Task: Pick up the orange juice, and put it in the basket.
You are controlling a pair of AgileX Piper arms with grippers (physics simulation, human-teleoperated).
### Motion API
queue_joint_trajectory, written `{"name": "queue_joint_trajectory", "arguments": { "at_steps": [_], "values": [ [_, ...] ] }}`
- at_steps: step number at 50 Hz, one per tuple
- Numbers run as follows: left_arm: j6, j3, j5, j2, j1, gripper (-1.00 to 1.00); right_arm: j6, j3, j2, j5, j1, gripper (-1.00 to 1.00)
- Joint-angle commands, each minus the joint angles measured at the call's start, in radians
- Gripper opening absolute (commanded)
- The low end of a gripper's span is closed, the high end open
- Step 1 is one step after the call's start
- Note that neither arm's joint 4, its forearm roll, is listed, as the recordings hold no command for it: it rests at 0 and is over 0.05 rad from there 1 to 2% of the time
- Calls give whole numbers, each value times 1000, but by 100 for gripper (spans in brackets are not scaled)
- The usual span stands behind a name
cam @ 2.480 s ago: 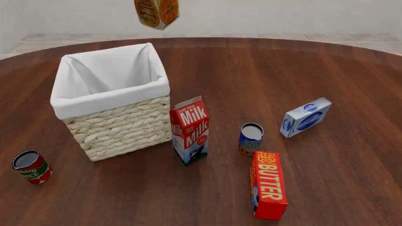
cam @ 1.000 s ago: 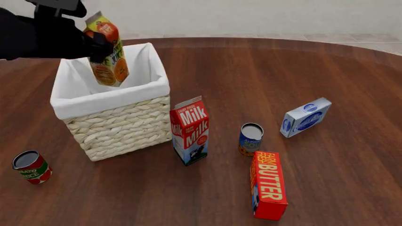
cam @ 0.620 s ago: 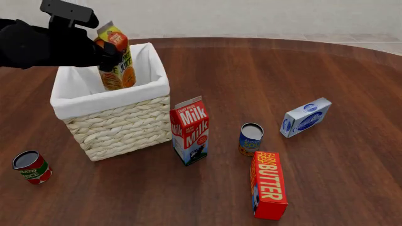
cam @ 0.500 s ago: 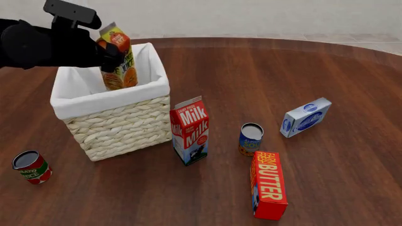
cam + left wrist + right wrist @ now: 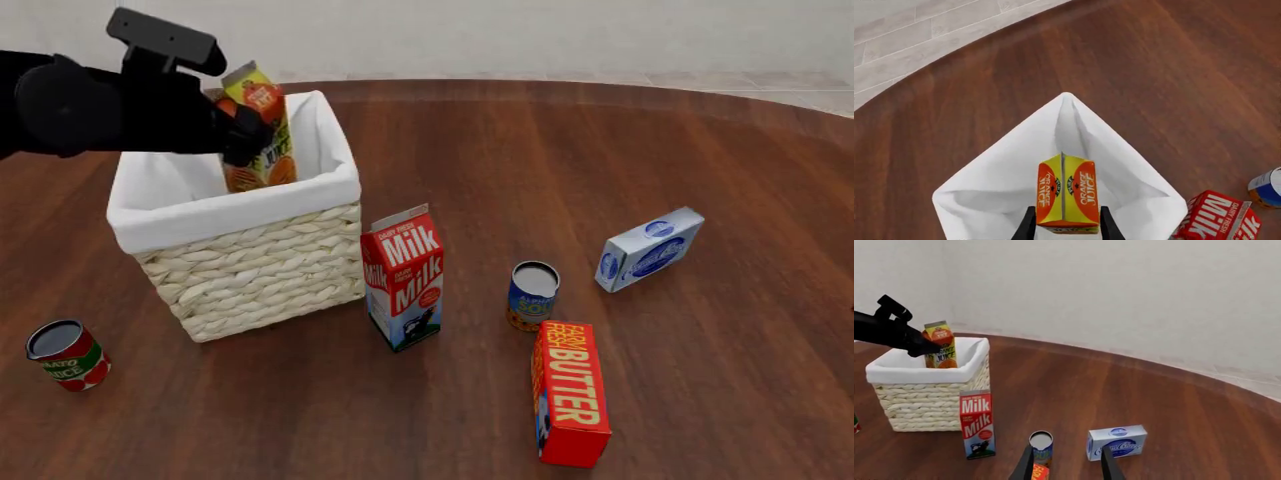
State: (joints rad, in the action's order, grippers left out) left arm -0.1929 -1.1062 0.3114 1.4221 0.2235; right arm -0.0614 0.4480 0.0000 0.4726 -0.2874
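Your L arm comes in from the far left edge, roughly level, reaching over the basket's (image 5: 254, 265) rear-left rim; L gripper (image 5: 238, 125) is pinched on the orange juice (image 5: 262, 130) near its top. Carton hangs tilted, gabled end up, lower half below the white cloth rim, inside the opening w/ liner visible on all sides of it in the L wrist view; whether it touches the bottom can't be told. Front-left table corner: red tomato can (image 5: 67, 354), well apart from basket. Just right of the basket's front corner stands the milk carton (image 5: 404, 277), upright, narrow gap btwn them. Further right: small blue can (image 5: 533, 294), the BUTTER box (image 5: 571, 391) lying flat near the front edge, blue-white box (image 5: 650, 248) beyond. Open wood behind and right of the basket. R gripper (image 5: 1066, 467) shows only in its own wrist view, fingers spread apart, nothing btwn them, well away from the blue can.
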Motion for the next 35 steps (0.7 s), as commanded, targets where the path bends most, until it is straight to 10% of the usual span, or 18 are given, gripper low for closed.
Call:
{"name": "queue_joint_trajectory", "arguments": {
  "at_steps": [1,35],
  "values": [
    [-13,25,-17,-12,-3,100,5,-9,0,-4,-6,100],
    [-2,4,94,-186,56,100,5,-25,0,-19,-14,100]
  ]
}}
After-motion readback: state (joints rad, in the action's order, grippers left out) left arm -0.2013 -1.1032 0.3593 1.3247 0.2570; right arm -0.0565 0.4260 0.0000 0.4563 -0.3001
